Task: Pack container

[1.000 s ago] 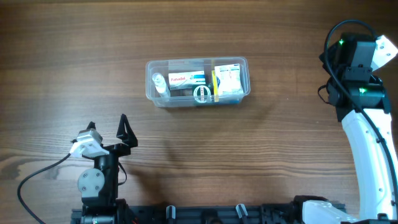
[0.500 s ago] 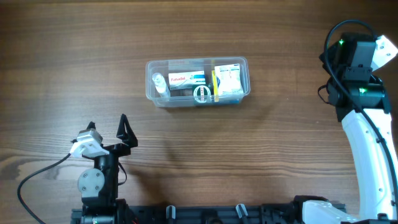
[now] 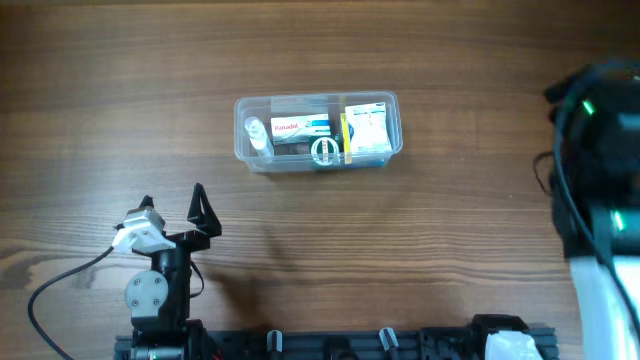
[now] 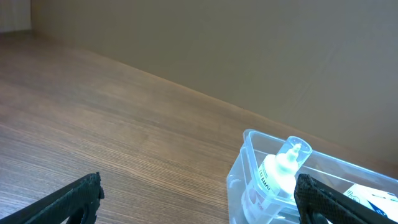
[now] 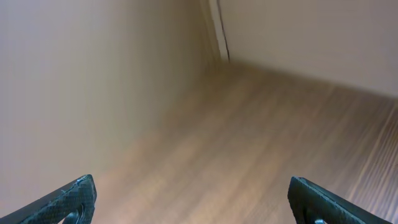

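Note:
The clear plastic container (image 3: pixel 318 102) sits on the wooden table at the middle back. In it lie a small white bottle (image 3: pixel 258 133), a white box with red lettering (image 3: pixel 300 127), a clear ring-shaped piece (image 3: pixel 324 150) and a white packet beside a thin yellow item (image 3: pixel 367 130). My left gripper (image 3: pixel 172 196) is open and empty at the front left, well short of the container. The left wrist view shows the container's near corner (image 4: pixel 249 163) and the bottle (image 4: pixel 280 173) between my open fingers. My right arm (image 3: pixel 600 170) is blurred at the right edge; the right wrist view shows its gripper (image 5: pixel 194 198) open and empty over bare table.
The table's wood surface (image 3: pixel 450 240) spreads around the container. A black cable (image 3: pixel 60 285) trails from the left gripper at the front left. A beige wall (image 4: pixel 249 50) rises behind the table.
My right arm has moved toward the front right and is now blurred with motion. The left arm and the container have not moved.

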